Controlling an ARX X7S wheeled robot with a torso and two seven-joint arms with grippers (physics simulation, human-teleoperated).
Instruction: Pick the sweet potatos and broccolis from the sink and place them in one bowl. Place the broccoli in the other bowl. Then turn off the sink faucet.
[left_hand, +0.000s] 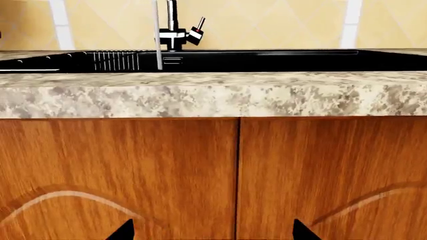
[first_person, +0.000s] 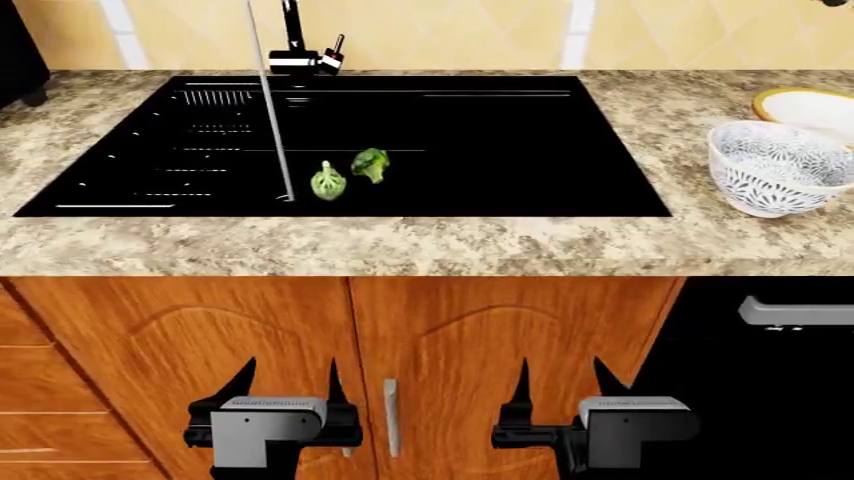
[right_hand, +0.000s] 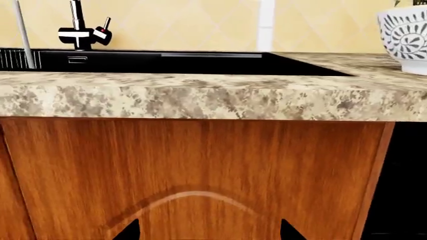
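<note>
Two broccoli florets lie in the black sink (first_person: 534, 150): a pale one (first_person: 328, 182) and a darker one (first_person: 371, 164) beside it. No sweet potato shows. The faucet (first_person: 300, 55) stands at the sink's back with a water stream (first_person: 271, 110) running down. A patterned white bowl (first_person: 778, 165) sits on the counter to the right, with a yellow-rimmed bowl (first_person: 807, 103) behind it. My left gripper (first_person: 287, 385) and right gripper (first_person: 561, 385) are both open and empty, low in front of the cabinet doors, well below the counter.
The granite counter (first_person: 400, 245) surrounds the sink. Wooden cabinet doors (first_person: 441, 340) with a metal handle (first_person: 390, 405) face the grippers. A dark appliance with a handle (first_person: 798, 312) stands at the right. A black object (first_person: 20, 55) sits at the far left.
</note>
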